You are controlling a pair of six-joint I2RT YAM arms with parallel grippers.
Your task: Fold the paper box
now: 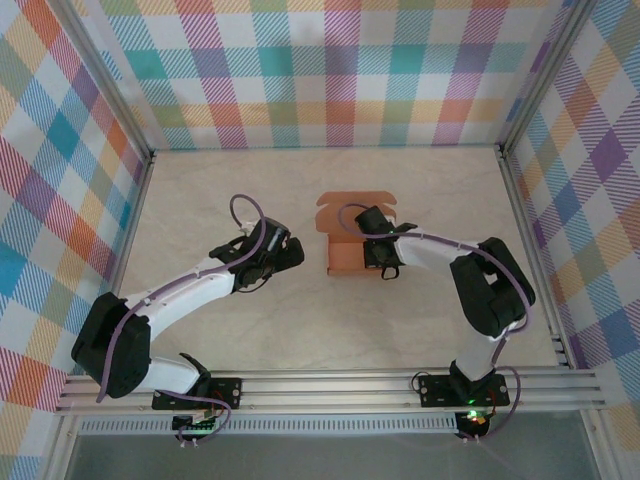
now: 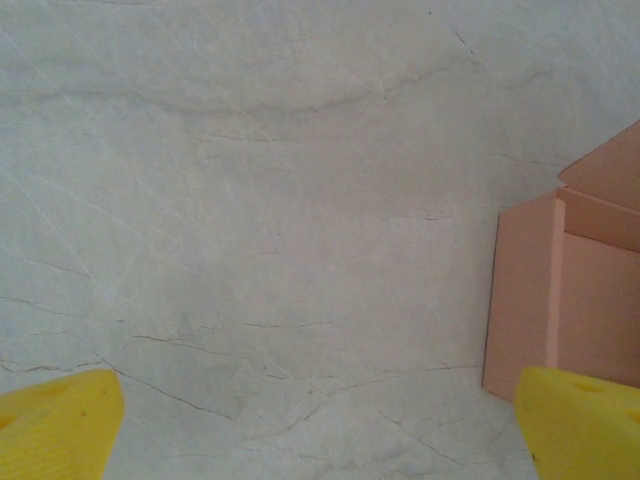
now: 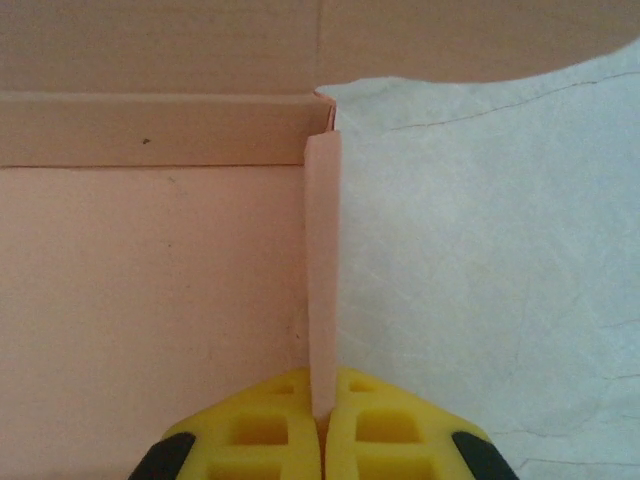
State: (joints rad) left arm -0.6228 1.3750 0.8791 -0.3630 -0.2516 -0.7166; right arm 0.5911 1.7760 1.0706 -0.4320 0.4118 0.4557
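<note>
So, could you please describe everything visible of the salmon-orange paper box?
The salmon-orange thin-card paper box sits mid-table on the pale marbled tabletop, half folded: flat floor, left, far and right walls upright, a notched lid flap lying flat beyond. Plain, matte, unmarked. The yellow-fingered right claw is shut on the right wall's thin edge.

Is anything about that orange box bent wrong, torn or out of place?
Nothing stands out. The paper box sits half-folded on the table, side walls raised, tabbed flap on the far side. The right gripper pinches one upright wall, which looks straight and untorn.
</note>
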